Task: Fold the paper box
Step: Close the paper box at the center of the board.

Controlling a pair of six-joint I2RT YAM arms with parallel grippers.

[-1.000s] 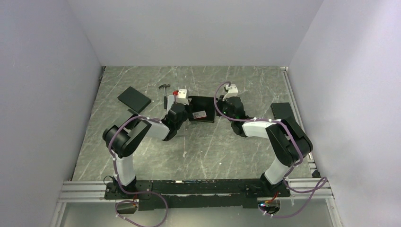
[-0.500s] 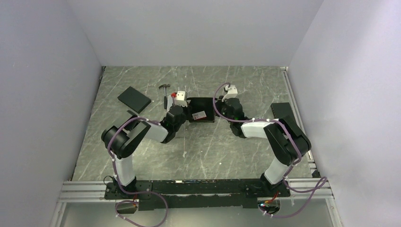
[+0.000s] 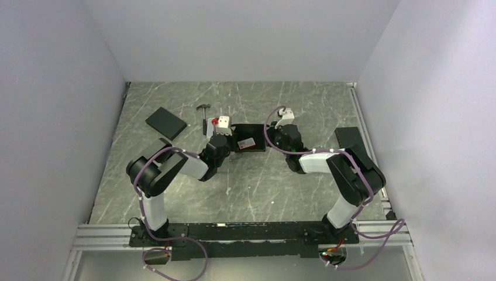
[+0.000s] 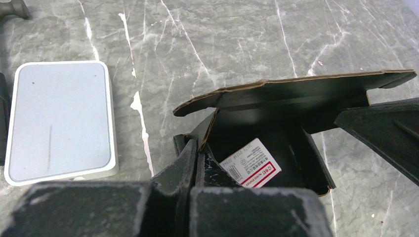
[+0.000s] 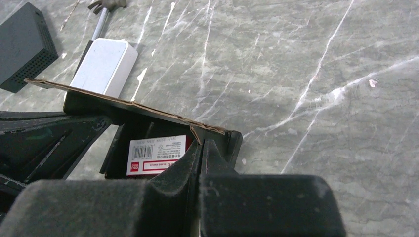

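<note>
- both wrists sit slightly nearer the arm bases than a second ago; paper box [image 3: 250, 133] keeps its place mid-counter [image 3: 251, 181], between them.
- left fingers [image 4: 190, 165] are closed at the box's left end, right fingers [image 5: 200, 154] closed at its right end. in each wrist view a raw card edge runs into the seam, so i read both as pinching a side flap.
- box's long axis runs left to right, from one pair of fingers to the other; neither arm is clearly nearer.
- lid panel [image 4: 296, 94] hangs tilted over the tray, above both pairs of fingers. judgement: the next fold turns on that overhang.
- top view shows only a dark rectangle with a label [image 3: 246, 141]. wrist views show the raised lid, and a silver-grey case [image 4: 59, 121] near the left end, not touching.
</note>
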